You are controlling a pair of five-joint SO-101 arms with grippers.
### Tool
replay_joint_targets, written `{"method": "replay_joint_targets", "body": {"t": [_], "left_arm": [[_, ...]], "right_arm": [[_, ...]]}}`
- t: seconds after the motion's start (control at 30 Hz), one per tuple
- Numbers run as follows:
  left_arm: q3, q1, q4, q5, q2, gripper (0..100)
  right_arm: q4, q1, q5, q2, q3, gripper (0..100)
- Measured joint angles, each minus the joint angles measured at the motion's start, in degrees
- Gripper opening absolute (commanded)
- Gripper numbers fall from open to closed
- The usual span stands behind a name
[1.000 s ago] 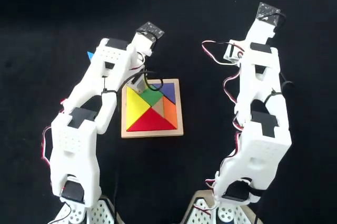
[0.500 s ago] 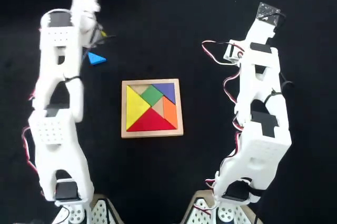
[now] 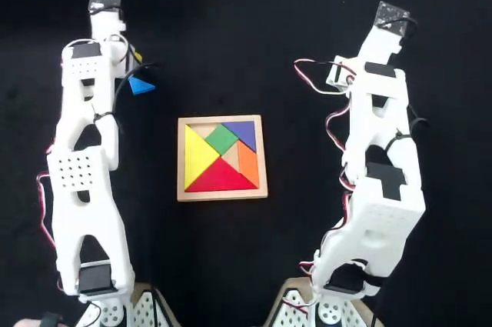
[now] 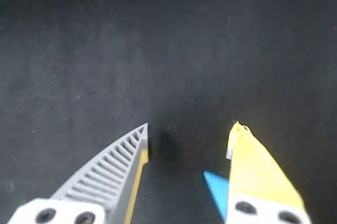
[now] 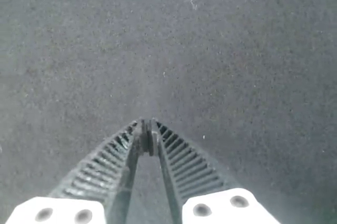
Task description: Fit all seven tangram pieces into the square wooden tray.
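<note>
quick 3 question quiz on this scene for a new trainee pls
1. What colour is the big triangle that lies along the edge of the tray nearest the arm bases?
2. True or false: the right gripper is shut.
3. Where is the blue triangle? A: in the tray. B: on the table, beside the left arm. C: in the right gripper.

Key: 1 red; 2 true; 3 B.
</note>
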Motion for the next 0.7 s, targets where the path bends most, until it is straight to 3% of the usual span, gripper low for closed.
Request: {"method": "replay_joint_targets", "body": {"t": [0.33,0.53,0.7], "left_arm": [[-1.1,-0.9,6.3,-5.8,0.5,24],[-3.3,-1.9,17.1,-15.9,0.4,24],[-6.1,-3.3,26.4,-18.9,0.4,24]], "right_arm": [[-0.2,0.0,0.0,0.0,0.0,1.5],[-0.2,0.0,0.0,0.0,0.0,1.5],[-0.2,0.0,0.0,0.0,0.0,1.5]]}}
